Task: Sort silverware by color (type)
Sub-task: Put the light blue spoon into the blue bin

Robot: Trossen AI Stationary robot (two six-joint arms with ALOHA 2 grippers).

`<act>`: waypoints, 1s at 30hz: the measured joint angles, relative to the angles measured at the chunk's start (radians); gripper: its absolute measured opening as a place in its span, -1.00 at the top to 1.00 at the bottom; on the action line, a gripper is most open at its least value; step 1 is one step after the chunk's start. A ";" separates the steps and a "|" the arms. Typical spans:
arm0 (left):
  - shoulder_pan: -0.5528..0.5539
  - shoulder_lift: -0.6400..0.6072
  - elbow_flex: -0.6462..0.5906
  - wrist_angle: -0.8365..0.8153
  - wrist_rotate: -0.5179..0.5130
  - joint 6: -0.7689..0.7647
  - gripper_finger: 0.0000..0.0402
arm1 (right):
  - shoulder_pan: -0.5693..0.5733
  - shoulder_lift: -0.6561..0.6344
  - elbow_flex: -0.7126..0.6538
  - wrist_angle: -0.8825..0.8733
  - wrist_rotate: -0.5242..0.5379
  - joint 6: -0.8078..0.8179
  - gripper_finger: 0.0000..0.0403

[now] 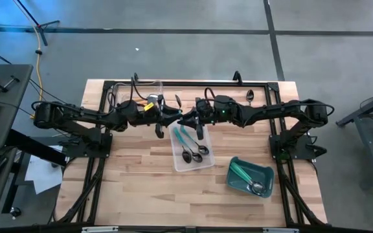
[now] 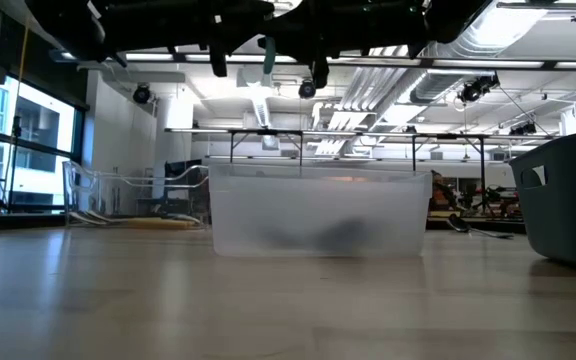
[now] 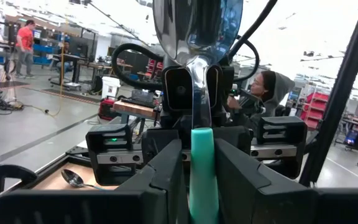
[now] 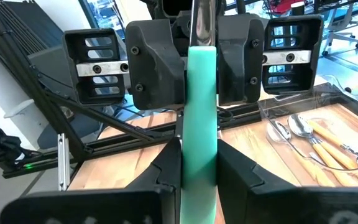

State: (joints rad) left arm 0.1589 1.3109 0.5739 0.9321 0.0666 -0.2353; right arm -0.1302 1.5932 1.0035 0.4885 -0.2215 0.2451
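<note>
Both arms meet mid-air above the table's far half, a handover. Left gripper is part open around, and right gripper clamped on, one slim green-handled metal spoon, held aloft between them. Light, stiff; polished bowl looks slippery, so grip the matte handle, likely bound for teal bin
</note>
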 joint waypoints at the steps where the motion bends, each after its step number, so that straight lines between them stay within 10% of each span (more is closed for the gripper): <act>1: 0.000 0.000 0.000 0.000 0.005 0.007 0.59 | 0.000 0.000 0.000 0.000 -0.001 0.000 0.74; 30: 0.002 -0.073 -0.007 -0.139 0.007 0.003 -0.08 | -0.020 -0.042 -0.001 -0.103 -0.017 -0.045 0.74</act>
State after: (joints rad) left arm 0.1614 1.2375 0.5666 0.7927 0.0735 -0.2320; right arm -0.1499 1.5512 1.0027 0.3857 -0.2388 0.1998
